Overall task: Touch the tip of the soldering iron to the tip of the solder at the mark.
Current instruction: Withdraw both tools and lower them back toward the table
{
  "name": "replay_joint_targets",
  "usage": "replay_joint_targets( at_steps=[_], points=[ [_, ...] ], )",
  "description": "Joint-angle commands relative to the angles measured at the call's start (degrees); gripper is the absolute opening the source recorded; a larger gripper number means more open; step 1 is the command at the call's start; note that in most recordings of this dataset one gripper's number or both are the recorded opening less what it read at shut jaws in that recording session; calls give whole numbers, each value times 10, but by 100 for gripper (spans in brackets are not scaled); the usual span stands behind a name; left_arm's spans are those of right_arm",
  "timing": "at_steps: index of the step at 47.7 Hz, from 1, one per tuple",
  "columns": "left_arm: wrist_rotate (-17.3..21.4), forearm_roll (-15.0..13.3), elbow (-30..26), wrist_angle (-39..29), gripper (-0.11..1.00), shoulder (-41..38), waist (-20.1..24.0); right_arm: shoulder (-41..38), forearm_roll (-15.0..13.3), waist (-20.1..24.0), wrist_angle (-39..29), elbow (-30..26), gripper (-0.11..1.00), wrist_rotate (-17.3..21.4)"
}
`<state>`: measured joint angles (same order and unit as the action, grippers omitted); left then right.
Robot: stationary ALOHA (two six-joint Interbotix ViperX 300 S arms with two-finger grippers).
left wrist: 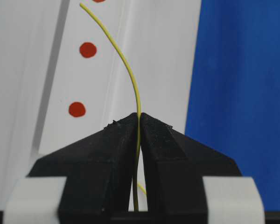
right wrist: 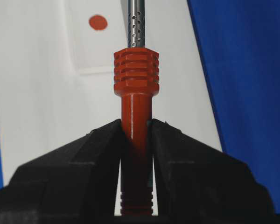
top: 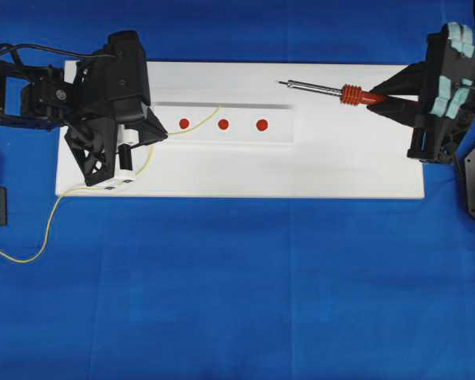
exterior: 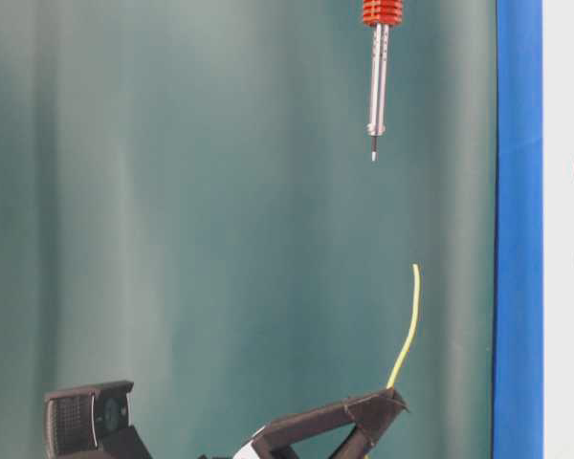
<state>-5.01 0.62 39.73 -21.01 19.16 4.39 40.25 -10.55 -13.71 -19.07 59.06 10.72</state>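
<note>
On the tabletop: blue cloth [top: 237, 293] covers the tabletop all round a white board [top: 340, 170].
Board: long, flat, white; a raised white strip [top: 222, 124] lies along its middle part.
Dots: three red dots [top: 223, 124] in a row on the strip, evenly spaced.
Backdrop: plain grey-green curtain [exterior: 220, 210] in the table-level view.
Writing: whether there is any under the left gripper, near the board's lower left edge, can't be told at this size; no brand can be made out.
Left gripper [left wrist: 139, 116]: over the board's left end, fingers [left wrist: 107, 144] together, clamped on the solder.
Solder [left wrist: 126, 65]: thin yellow wire; its free end curves out from the fingers past the leftmost dot toward the middle one, raised off the board; the rest trails off the board's left edge across the cloth.
Right gripper [right wrist: 136, 123]: at the board's right end, fingers [right wrist: 84, 154] clamped on the iron's red handle.
Iron [top: 332, 92]: held above the board's upper right part, ribbed red collar just ahead of the fingers, silver shaft pointing toward the strip; tip well apart from the solder's end.
</note>
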Motion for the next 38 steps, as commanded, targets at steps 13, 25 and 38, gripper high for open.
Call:
replay_joint_targets(
  at_steps=[13,25,38],
  points=[
    [-71,-3,11,16,2,36,-69,18,29,83,25,-12,7,70],
    [-145,-3,24,66,2,38,-225,13,29,247,69,-13,7,105],
    [-175,-3,71,201,2,-25,-312,-98,33,332,141,-14,7,111]
  ],
)
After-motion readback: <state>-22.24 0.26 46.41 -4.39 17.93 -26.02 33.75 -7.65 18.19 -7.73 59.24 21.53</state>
